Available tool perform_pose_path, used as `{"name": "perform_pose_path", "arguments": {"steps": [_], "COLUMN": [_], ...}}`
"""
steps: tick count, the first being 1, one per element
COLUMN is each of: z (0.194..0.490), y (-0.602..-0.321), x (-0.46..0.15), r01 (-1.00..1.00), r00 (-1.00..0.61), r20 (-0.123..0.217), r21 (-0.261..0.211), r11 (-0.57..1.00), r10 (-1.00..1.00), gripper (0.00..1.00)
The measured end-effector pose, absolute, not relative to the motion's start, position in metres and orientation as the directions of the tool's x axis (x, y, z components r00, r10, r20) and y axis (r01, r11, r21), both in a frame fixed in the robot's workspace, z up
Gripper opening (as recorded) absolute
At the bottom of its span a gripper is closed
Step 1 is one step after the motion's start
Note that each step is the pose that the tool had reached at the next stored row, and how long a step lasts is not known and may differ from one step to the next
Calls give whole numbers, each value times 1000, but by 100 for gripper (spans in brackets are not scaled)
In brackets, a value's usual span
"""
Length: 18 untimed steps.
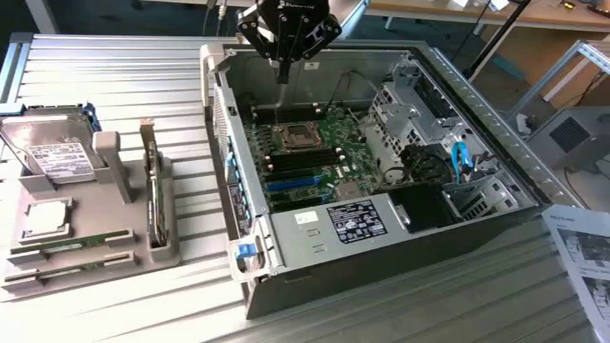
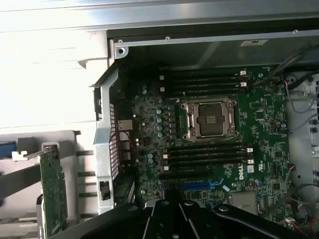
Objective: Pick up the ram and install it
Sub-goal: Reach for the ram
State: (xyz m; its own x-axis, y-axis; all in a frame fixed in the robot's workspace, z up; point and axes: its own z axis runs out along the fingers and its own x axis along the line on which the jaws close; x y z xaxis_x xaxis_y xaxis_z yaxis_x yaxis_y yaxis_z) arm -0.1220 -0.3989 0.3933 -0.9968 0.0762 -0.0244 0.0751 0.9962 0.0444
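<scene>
Two ram sticks (image 1: 74,247) (image 1: 68,271) lie flat in the front slots of the grey holder (image 1: 124,257) at the exterior view's left. My gripper (image 1: 282,76) hangs over the back of the open computer case (image 1: 448,86), far from the ram, its fingers shut with nothing between them. In the wrist view the dark gripper (image 2: 169,209) looks down on the motherboard (image 2: 264,124). There an empty processor socket (image 2: 208,118) sits between two banks of black memory slots (image 2: 202,79) (image 2: 204,154).
The holder also carries a hard drive (image 1: 53,153), a square silver processor (image 1: 46,218) and an upright expansion card (image 1: 151,189) (image 2: 52,189). Drive cages and cables (image 1: 429,157) fill the case's right side. Papers (image 1: 583,250) lie at the far right. Everything stands on a ribbed metal table (image 1: 114,78).
</scene>
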Motion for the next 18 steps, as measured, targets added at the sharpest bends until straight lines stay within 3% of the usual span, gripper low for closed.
{"name": "perform_pose_path", "arguments": {"steps": [18], "z": [393], "y": [-399], "x": [-123], "r01": [75], "r00": [-997], "r20": [-24], "r21": [44], "r11": [996], "r10": [76], "gripper": [11]}}
